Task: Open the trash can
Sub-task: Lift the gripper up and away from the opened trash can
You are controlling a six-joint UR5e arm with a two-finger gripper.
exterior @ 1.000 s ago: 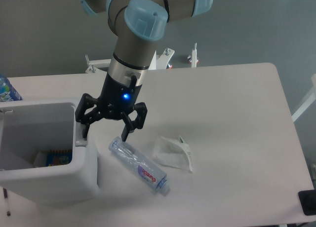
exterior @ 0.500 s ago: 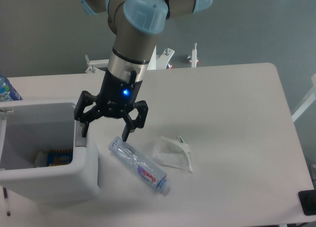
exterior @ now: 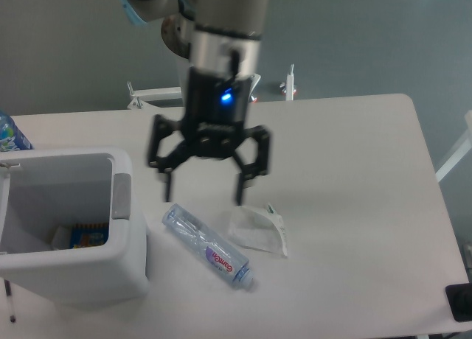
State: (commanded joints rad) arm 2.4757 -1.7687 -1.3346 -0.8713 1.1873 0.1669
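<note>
The white trash can [exterior: 74,269] stands at the table's front left with its top open; I see inside it, where a blue packet [exterior: 87,236] lies on the bottom. Its grey push tab [exterior: 122,197] sits on the right rim. The lid is not visible. My gripper [exterior: 202,189] hangs open and empty above the table, to the right of the can and clear of it, high above the upper end of a clear plastic bottle [exterior: 209,246].
The clear bottle lies on its side right of the can. A crumpled clear wrapper [exterior: 258,229] lies beside it. A blue-labelled bottle [exterior: 10,135] shows at the far left edge. Metal fixtures [exterior: 290,85] stand behind the table.
My gripper has swung right and up, away from the can's right rim, and now hangs over the table above the bottle. The can, bottle and wrapper have not moved.
</note>
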